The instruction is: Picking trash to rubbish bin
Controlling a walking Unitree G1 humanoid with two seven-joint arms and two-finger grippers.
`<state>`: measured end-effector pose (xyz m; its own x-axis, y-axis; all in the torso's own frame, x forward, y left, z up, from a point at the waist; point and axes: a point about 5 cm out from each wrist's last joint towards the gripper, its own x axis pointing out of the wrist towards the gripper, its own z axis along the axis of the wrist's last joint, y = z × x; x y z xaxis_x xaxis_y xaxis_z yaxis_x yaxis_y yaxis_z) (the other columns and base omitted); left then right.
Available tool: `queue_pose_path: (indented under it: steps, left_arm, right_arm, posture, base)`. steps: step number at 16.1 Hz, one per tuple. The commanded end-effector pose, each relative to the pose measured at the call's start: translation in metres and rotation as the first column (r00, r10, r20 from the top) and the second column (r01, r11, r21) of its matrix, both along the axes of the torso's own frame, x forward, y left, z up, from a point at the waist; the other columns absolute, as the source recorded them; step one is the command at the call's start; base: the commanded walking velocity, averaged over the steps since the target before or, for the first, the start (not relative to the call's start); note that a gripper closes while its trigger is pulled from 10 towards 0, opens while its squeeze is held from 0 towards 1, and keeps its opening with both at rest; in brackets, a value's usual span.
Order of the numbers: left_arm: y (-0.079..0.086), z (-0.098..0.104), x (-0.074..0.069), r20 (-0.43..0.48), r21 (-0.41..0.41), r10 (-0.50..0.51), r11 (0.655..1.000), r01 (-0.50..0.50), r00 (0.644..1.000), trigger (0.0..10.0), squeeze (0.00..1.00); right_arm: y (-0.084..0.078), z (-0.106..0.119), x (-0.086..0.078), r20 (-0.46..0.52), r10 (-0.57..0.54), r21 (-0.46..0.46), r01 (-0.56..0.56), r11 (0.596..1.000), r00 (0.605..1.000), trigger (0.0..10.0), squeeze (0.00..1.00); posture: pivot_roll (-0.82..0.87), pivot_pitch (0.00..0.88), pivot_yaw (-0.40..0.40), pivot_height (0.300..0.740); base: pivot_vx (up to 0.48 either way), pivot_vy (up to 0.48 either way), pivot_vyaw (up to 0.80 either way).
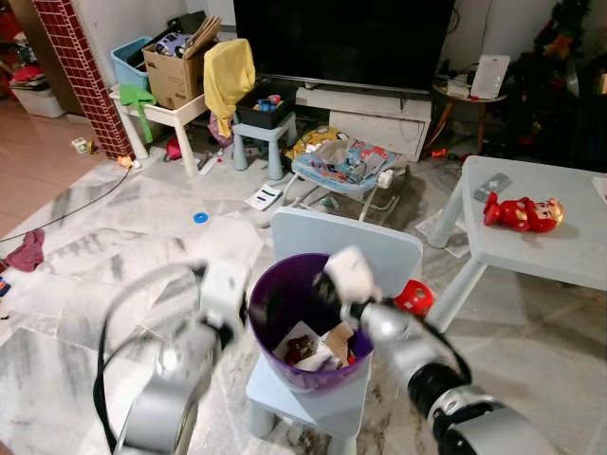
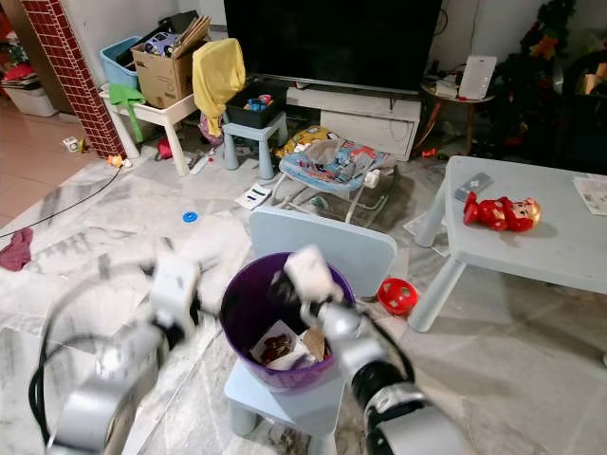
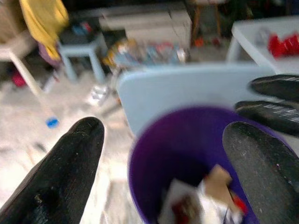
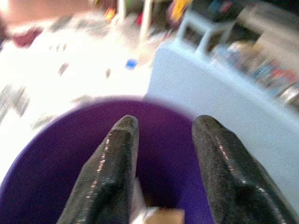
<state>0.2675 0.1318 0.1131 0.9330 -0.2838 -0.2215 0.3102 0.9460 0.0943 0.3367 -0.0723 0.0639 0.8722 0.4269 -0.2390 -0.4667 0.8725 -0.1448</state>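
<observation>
Trash (image 1: 318, 346) lies at the bottom of the purple bin (image 1: 275, 303) on the pale blue chair (image 1: 379, 248), right gripper (image 4: 163, 140) poised over it with fingers parted and empty, probably post-drop, left gripper (image 3: 163, 144) spread beside the rim.

bin (image 1: 275, 303) purple | chair (image 1: 379, 248) lt blue | toy (image 1: 522, 213) red | floor (image 1: 114, 256) grey-white marble | cloth (image 1: 229, 71) yellow

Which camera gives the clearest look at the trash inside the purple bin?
The left eye view: it looks down into the bin and shows the trash sharply. The right eye view matches. The left wrist view blurs it; in the right wrist view the right pincer hides most.
</observation>
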Motion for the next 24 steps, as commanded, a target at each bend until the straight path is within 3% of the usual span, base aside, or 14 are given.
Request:
queue_pose_path:
  steps: [1,3,5,6,8,10,15,16,17,18,19,20,21,24]
  left_arm:
    - [0.003,-0.001,0.003,0.014,0.006,0.032,0.999,-0.032,0.999,10.0,0.0]
    - [-0.006,0.018,0.017,0.101,-0.034,0.05,0.998,-0.047,0.994,10.0,0.0]
    - [-0.012,0.024,0.023,0.135,-0.05,0.05,0.998,-0.044,0.99,10.0,0.0]
    - [-0.016,0.033,0.028,0.184,-0.077,0.084,0.995,-0.071,0.979,10.0,0.0]
    - [-0.016,0.037,0.03,0.207,-0.106,0.122,0.989,-0.102,0.971,10.0,0.0]
    - [-0.016,0.036,0.03,0.198,-0.13,0.13,0.986,-0.105,0.971,10.0,0.0]
    - [-0.019,0.037,0.035,0.2,-0.156,0.133,0.982,-0.103,0.971,10.0,0.0]
    - [-0.019,0.037,0.036,0.199,-0.161,0.136,0.981,-0.104,0.971,10.0,0.0]
    - [-0.02,0.036,0.037,0.194,-0.168,0.141,0.98,-0.109,0.971,10.0,0.0]
    - [-0.019,0.035,0.037,0.189,-0.174,0.147,0.978,-0.114,0.971,10.0,0.0]
    - [-0.019,0.035,0.037,0.187,-0.178,0.151,0.977,-0.118,0.971,10.0,0.0]
    - [-0.019,0.034,0.037,0.186,-0.179,0.153,0.977,-0.119,0.971,10.0,0.0]
    - [-0.018,0.034,0.037,0.186,-0.183,0.157,0.975,-0.122,0.97,10.0,0.0]
    - [-0.019,0.034,0.038,0.183,-0.198,0.155,0.973,-0.118,0.971,10.0,0.0]
  right_arm:
    - [-0.003,0.02,0.01,0.083,-0.032,0.046,0.028,0.999,0.996,10.0,1.0]
    - [-0.024,0.05,0.018,0.219,-0.123,0.097,0.103,0.99,0.968,10.0,1.0]
    - [-0.038,0.061,0.017,0.272,-0.169,0.11,0.144,0.984,0.947,10.0,1.0]
    - [-0.061,0.078,0.011,0.374,-0.232,0.092,0.213,0.973,0.898,10.0,1.0]
    - [-0.085,0.093,0.002,0.451,-0.301,0.084,0.296,0.952,0.84,10.0,1.0]
    - [-0.096,0.102,-0.002,0.481,-0.335,0.091,0.334,0.938,0.81,10.0,1.0]
    - [-0.093,0.11,-0.004,0.466,-0.347,0.128,0.326,0.937,0.814,10.0,1.0]
    - [-0.091,0.11,-0.004,0.453,-0.351,0.129,0.329,0.936,0.82,10.0,0.85]
    - [-0.089,0.11,-0.004,0.441,-0.353,0.13,0.331,0.935,0.825,10.0,0.29]
    - [-0.088,0.111,-0.003,0.44,-0.351,0.13,0.329,0.935,0.826,10.0,0.29]
    - [-0.088,0.112,-0.003,0.437,-0.353,0.128,0.331,0.935,0.827,10.0,0.16]
    - [-0.089,0.112,-0.003,0.434,-0.355,0.126,0.334,0.934,0.828,10.0,0.16]
    - [-0.091,0.112,-0.003,0.429,-0.361,0.123,0.342,0.932,0.828,10.0,0.04]
    - [-0.098,0.111,-0.002,0.412,-0.389,0.118,0.375,0.919,0.824,10.0,0.04]
  posture:
    - [0.11,0.0,-0.01,0.74]
    - [0.08,0.0,-0.007,0.74]
    - [0.06,0.0,-0.005,0.74]
    - [0.05,0.0,-0.003,0.74]
    - [0.04,0.0,-0.003,0.74]
    - [0.03,0.0,-0.001,0.74]
    - [0.03,0.0,0.003,0.74]
    - [0.03,0.0,0.002,0.74]
    - [0.03,0.0,0.002,0.74]
    - [0.03,0.0,0.0,0.74]
    - [0.03,0.0,-0.001,0.74]
    - [0.03,0.0,-0.001,0.74]
    - [0.03,0.0,-0.001,0.74]
    - [0.02,0.0,0.002,0.74]
  base:
    - [0.0,0.0,0.0]
    - [0.0,0.0,0.0]
    - [0.0,0.0,0.0]
    - [0.0,0.0,0.0]
    - [0.0,0.0,0.0]
    - [0.0,0.0,0.0]
    - [0.0,0.0,0.0]
    - [0.0,0.0,-0.8]
    - [0.0,0.0,-0.8]
    - [0.0,0.0,-0.8]
    - [0.0,0.0,-0.8]
    - [0.0,0.0,-0.8]
    - [0.0,0.0,-0.8]
    - [0.0,0.0,-0.8]
